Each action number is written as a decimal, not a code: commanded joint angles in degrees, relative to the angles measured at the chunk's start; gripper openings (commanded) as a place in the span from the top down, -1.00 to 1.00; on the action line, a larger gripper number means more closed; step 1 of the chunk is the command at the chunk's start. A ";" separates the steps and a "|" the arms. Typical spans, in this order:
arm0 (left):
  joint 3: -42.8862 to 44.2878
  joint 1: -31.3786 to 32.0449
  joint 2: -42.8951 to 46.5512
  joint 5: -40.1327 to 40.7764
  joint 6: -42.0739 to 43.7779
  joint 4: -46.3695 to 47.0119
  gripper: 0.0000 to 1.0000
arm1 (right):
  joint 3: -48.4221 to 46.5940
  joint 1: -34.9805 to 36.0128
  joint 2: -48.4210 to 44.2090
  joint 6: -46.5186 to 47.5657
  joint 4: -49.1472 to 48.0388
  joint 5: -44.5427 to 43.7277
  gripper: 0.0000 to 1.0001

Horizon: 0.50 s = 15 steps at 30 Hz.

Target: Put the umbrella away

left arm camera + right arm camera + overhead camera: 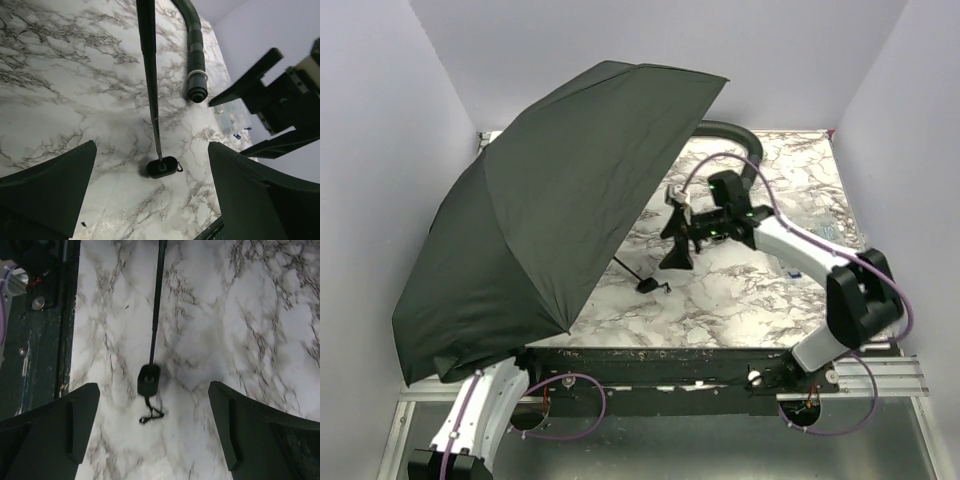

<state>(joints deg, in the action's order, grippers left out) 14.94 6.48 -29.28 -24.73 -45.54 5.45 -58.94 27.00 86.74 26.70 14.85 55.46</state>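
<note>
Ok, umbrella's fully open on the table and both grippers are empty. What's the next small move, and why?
Probably move the right gripper left, in under the canopy, and close on the shaft above the handle. In the right wrist view the handle lies on the marble table, roughly centred between the open jaws and untouched, while the umbrella is spread wide, so its shaft likely needs anchoring first.

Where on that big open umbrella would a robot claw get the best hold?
Probably the thin shaft just above the small black handle, coming from the side. The umbrella has a wide canopy with nothing to pinch, while shaft and handle lie exposed over the marble table, below the open right gripper.
</note>
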 commanded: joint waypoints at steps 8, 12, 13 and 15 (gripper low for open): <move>-4.27 0.37 6.60 5.56 -4.75 0.73 -0.97 | -17.16 12.45 23.92 -24.25 -23.68 -0.99 -1.00; -6.64 0.45 13.53 9.35 -7.05 -2.68 -0.97 | -24.76 15.41 31.45 -26.54 -24.40 0.48 -1.00; -6.96 0.42 15.52 10.49 -7.27 -3.85 -0.97 | -26.92 15.96 32.55 -28.84 -24.46 1.48 -1.00; -7.28 0.43 19.30 12.69 -7.37 -7.08 -0.97 | -30.23 17.12 34.23 -30.87 -24.72 2.11 -0.98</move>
<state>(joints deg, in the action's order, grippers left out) 9.28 6.57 -16.51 -18.70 -51.00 4.82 -82.70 42.02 118.10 2.59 -5.98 54.83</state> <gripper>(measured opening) 0.981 0.997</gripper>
